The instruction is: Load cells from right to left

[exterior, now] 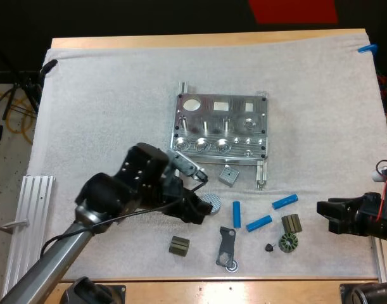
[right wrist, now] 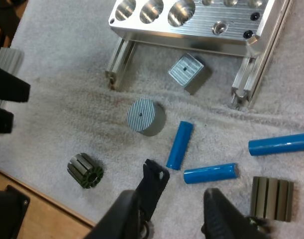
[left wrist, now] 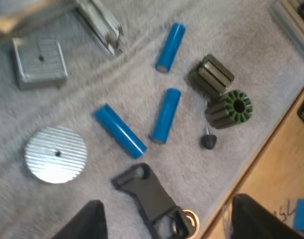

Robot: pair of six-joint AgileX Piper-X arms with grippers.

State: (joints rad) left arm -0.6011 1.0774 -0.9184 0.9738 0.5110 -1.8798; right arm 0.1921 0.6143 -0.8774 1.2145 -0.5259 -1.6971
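Your left gripper (exterior: 198, 214) hangs over the white mat (exterior: 104, 101) with its fingers (left wrist: 89, 221) released. They are spread wide and touch nothing. A dark ribbed part (exterior: 179, 246) lies apart from those fingers, on the table's near side. In the left wrist view, the ringed end of a black bracket (left wrist: 152, 191) sits on the mat below the gap between the fingertips. Ahead of one finger lies a round ribbed disc (left wrist: 56, 153), and farther beyond it a square metal block (left wrist: 40, 62).

The cells are loose on the mat:
- The first blue cylinder (exterior: 236, 215) lies just past the bracket, ahead of your left fingertips.
- The second blue cylinder (exterior: 259, 223) lies near the first without touching it.
- The third blue cylinder (exterior: 285, 202) lies farther out, toward your right gripper.

All three lie flat, outside the metal fixture (exterior: 222, 130). The fixture sits well beyond the left fingers at mid-mat, with a row of round bores along its near edge.

Between the cylinders and your right fingers sits a dark slotted block (exterior: 292, 223). Just beside it is a ribbed ring with a green core (exterior: 287, 242), and a small black knob (exterior: 269, 247) lies next to the ring.

Your right gripper (exterior: 323, 225) is at the mat's right side. Its fingers (right wrist: 123, 214) are released, standing apart with nothing between them, and they point toward the cylinders. The second blue cylinder lies just ahead of their gap.
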